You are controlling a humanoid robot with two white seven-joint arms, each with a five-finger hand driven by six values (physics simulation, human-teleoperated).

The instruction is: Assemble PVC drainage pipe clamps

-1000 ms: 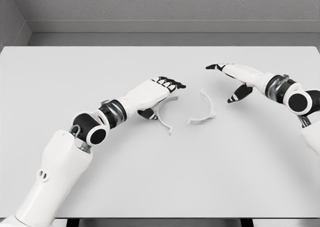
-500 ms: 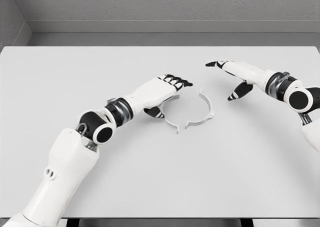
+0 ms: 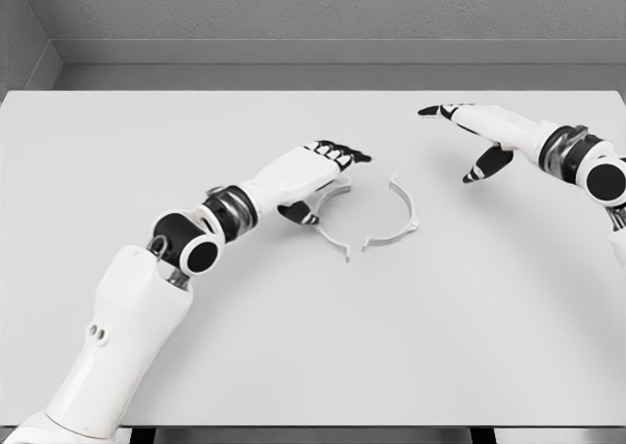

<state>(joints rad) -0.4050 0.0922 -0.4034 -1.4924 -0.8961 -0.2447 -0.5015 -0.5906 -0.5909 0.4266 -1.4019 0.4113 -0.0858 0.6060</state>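
Left hand (image 3: 311,170) fingers open over left clamp half (image 3: 331,231); right hand (image 3: 479,136) fingers spread, empty, apart from right clamp half (image 3: 399,219).

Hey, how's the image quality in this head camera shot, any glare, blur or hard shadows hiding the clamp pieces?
Head view: sharp throughout, flat even simulator light, no glare. Shadows are faint. The white clamp halves show low contrast against the pale table. The left hand covers part of the left half.

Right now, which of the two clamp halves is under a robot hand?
The left clamp half, the one curving open to the right. The left robot hand covers its upper end, while the right clamp half lies uncovered, apart from the right robot hand.
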